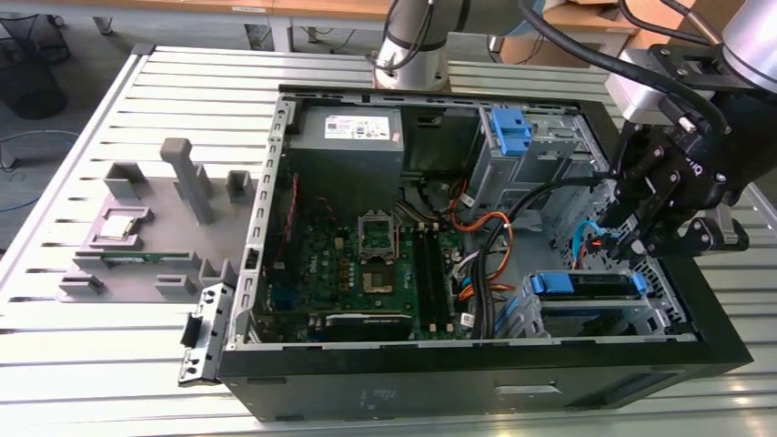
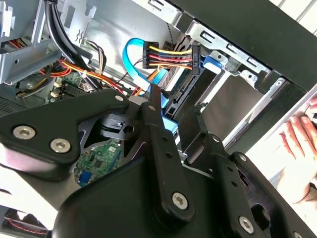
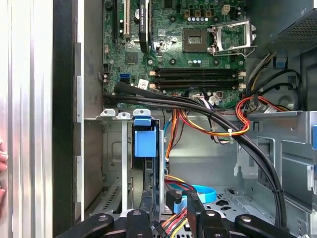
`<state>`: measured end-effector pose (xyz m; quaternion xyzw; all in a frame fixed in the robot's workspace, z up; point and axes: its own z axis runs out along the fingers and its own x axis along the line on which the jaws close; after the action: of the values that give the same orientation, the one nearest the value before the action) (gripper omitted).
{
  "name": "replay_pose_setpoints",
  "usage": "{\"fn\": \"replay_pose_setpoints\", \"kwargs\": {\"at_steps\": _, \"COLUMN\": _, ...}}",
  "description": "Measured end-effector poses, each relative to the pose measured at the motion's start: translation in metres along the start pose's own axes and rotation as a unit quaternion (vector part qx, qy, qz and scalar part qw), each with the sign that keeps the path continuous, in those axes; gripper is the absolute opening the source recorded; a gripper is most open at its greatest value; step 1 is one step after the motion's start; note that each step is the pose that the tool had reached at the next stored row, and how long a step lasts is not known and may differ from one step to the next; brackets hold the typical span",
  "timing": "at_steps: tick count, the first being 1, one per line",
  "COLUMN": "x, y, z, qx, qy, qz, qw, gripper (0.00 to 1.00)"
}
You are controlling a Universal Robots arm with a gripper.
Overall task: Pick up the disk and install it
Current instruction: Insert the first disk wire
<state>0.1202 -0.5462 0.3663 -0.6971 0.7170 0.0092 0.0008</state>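
There were one open computer case (image 1: pixel 486 387) on the worktop (image 1: pixel 97 382), one motherboard (image 1: pixel 364 269), one grey power supply (image 1: pixel 346 155), one disk (image 1: pixel 583 284), one upright blue latch (image 1: pixel 510 127), one grey fixture (image 1: pixel 134 250) and one end effector (image 1: pixel 643 246).

The power connector (image 2: pixel 194 58) and its coloured wires (image 2: pixel 166 55) sit just ahead of the gripper (image 2: pixel 177 106), crowding the disk (image 3: pixel 154 178) slot. Metal cage walls (image 3: pixel 124 163) close one flank. The bare bay floor (image 3: pixel 198 166) on the other flank lies open. Farther ahead, a black cable bundle (image 3: pixel 163 99) crosses the case. A person's hand (image 2: pixel 299 141) rests outside the case wall (image 2: pixel 257 29).
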Motion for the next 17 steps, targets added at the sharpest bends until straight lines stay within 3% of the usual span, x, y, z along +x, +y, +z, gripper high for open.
{"fn": "replay_pose_setpoints", "kwargs": {"at_steps": 17, "x": 0.0000, "y": 0.0000, "z": 0.0008, "qx": 0.0000, "qy": 0.0007, "qz": 0.000, "qw": 1.0000, "gripper": 0.42}}
